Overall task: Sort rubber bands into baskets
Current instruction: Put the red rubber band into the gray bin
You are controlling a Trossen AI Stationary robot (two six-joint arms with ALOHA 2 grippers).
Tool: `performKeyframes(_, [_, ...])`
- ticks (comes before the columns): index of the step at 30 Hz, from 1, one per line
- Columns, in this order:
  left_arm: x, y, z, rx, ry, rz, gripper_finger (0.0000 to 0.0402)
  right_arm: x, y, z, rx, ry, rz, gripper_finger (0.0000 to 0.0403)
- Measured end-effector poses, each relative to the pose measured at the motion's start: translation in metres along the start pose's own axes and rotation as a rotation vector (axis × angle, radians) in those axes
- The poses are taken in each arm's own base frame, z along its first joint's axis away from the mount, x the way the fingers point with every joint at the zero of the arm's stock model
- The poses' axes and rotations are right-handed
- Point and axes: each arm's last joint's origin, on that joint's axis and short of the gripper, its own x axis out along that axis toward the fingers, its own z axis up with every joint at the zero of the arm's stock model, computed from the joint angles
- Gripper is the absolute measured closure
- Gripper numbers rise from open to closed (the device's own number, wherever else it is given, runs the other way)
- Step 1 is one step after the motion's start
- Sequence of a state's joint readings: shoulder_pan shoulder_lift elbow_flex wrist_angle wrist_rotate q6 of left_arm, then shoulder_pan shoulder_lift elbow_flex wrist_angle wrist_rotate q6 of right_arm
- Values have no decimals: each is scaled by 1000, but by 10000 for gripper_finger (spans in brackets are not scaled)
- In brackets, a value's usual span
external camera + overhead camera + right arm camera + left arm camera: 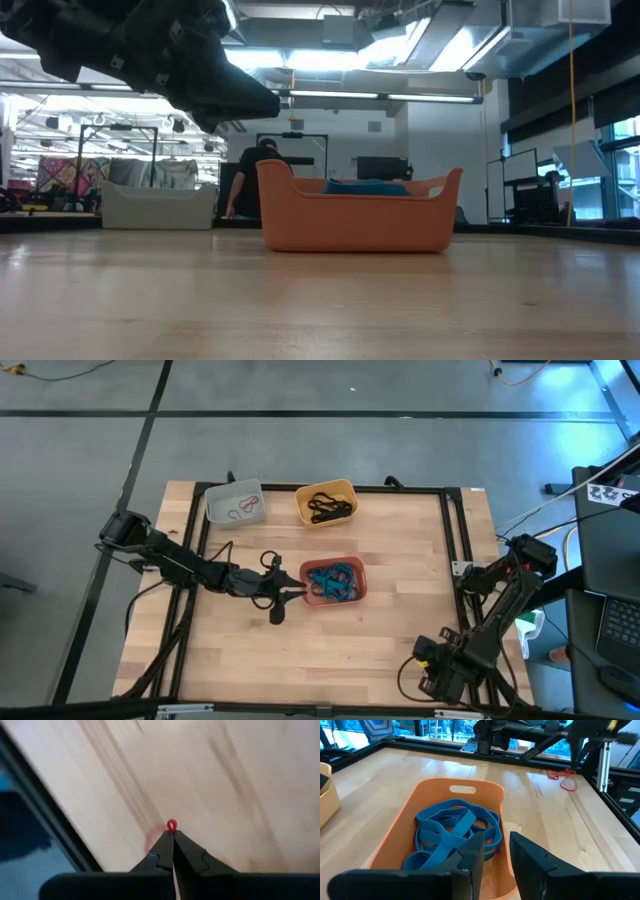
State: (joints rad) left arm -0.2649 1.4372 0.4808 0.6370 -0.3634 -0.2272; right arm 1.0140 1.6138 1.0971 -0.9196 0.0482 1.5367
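The salmon basket (333,582) holds blue rubber bands (452,832). My left gripper (495,855) stands open over that basket's near rim, with nothing between its fingers. At the far edge, a grey-white basket (235,503) holds red bands and a yellow basket (327,503) holds black ones. Near the table's front right corner, my right gripper (172,834) points down at the wood, shut on a red rubber band. Red bands (563,776) show beneath it in the left wrist view. My right gripper pinches a red rubber band between its two fingertips, from above, pointing down. A tiny red loop (171,825) pokes out past the tips. The fingers hide the rest of the band, and I cannot tell whether it is clear of the table.
A black frame rail (452,530) runs around the wooden table top. The low view shows the salmon basket (355,215) in the middle and the grey-white one (158,205) behind it to the left. Bare wood lies between the salmon basket and my right arm.
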Motion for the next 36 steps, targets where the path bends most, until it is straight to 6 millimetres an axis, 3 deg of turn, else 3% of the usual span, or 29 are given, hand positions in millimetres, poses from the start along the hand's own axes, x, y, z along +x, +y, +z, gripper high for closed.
performKeyframes(12, [0,0,0,-8,-2,-2,314,-46,24,52,-177,-472,33,401])
performKeyframes(25, [0,-3,4,-17,-33,-77,309,-52,20,111,-356,-693,-91,401])
performKeyframes(36, [3,-13,22,6,-78,-154,178,-58,20,158,-459,-821,-98,402])
